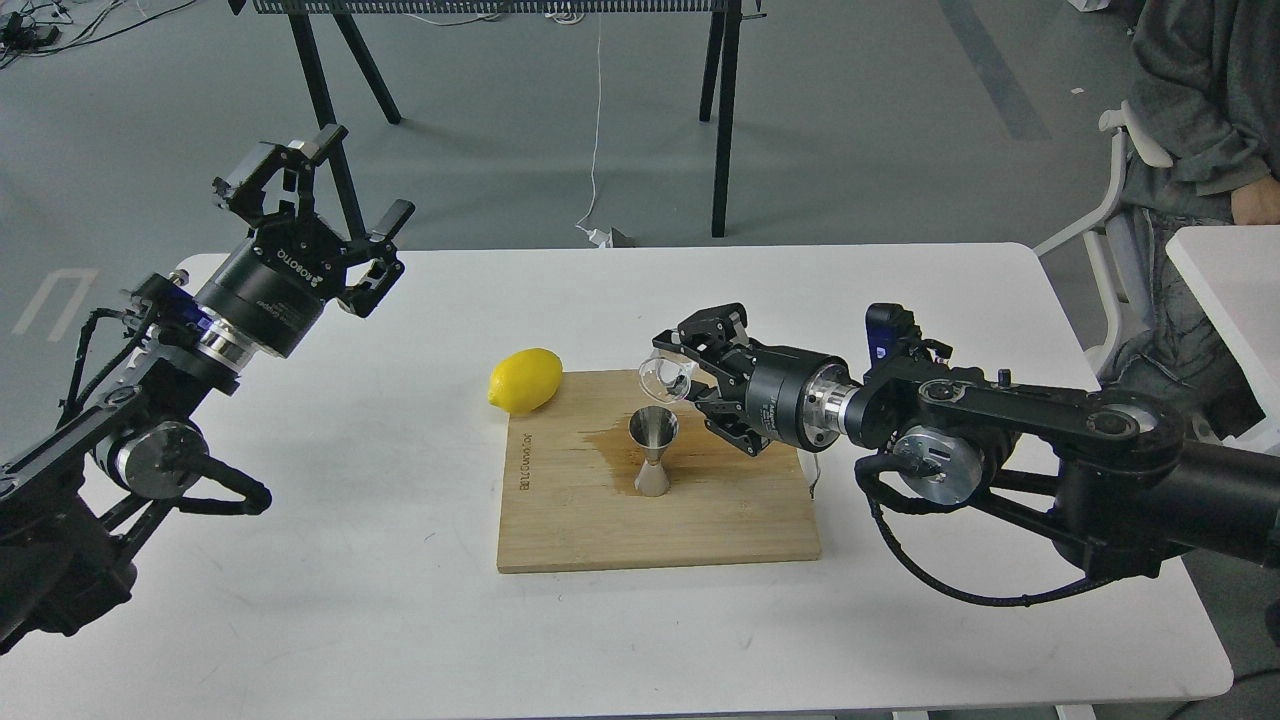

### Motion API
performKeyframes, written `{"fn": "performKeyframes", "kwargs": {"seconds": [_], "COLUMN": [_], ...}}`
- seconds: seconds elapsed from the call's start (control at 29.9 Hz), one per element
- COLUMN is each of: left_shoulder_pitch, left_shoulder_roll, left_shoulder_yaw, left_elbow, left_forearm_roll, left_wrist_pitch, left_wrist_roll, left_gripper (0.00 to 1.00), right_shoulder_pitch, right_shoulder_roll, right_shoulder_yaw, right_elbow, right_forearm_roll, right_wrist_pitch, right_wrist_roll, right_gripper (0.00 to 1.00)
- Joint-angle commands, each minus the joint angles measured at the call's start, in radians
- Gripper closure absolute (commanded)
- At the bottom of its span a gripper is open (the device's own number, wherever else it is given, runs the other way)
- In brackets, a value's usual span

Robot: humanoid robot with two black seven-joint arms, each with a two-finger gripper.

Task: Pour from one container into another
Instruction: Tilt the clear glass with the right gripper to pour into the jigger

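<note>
The steel hourglass jigger (pixel 653 452) stands upright on the wooden cutting board (pixel 740 520). Just above and slightly right of its rim hangs the small clear glass cup (pixel 664 375), tipped on its side with its mouth facing left and down. My right gripper (pixel 690 378) is shut on the cup and reaches in from the right. My left gripper (pixel 338 215) hovers high over the table's far left corner, open, with nothing between its fingers.
A yellow lemon (pixel 525 380) lies at the board's far left corner. A dark wet stain (pixel 605 440) marks the board left of the jigger. A seated person (pixel 1200 110) and a second white table (pixel 1235 290) are at the right; black trestle legs (pixel 722 120) stand behind.
</note>
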Motion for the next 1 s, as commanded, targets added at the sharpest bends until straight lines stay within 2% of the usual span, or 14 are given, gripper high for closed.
{"fn": "performKeyframes", "kwargs": {"seconds": [0.0, 0.97], "left_shoulder_pitch": [0.001, 0.001], "left_shoulder_roll": [0.000, -0.002], "left_shoulder_yaw": [0.000, 0.000], "left_elbow": [0.000, 0.000], "left_forearm_roll": [0.000, 0.000], "left_wrist_pitch": [0.000, 0.000], "left_wrist_roll": [0.000, 0.000], "left_gripper": [0.11, 0.11], "right_shoulder_pitch": [0.022, 0.137], "right_shoulder_roll": [0.001, 0.037], "right_shoulder_yaw": [-0.027, -0.153], "right_elbow": [-0.002, -0.020], "right_forearm_roll": [-0.007, -0.100], "right_wrist_pitch": [0.001, 0.001], "right_wrist_roll": [0.002, 0.002], "right_gripper": [0.58, 0.58]}}
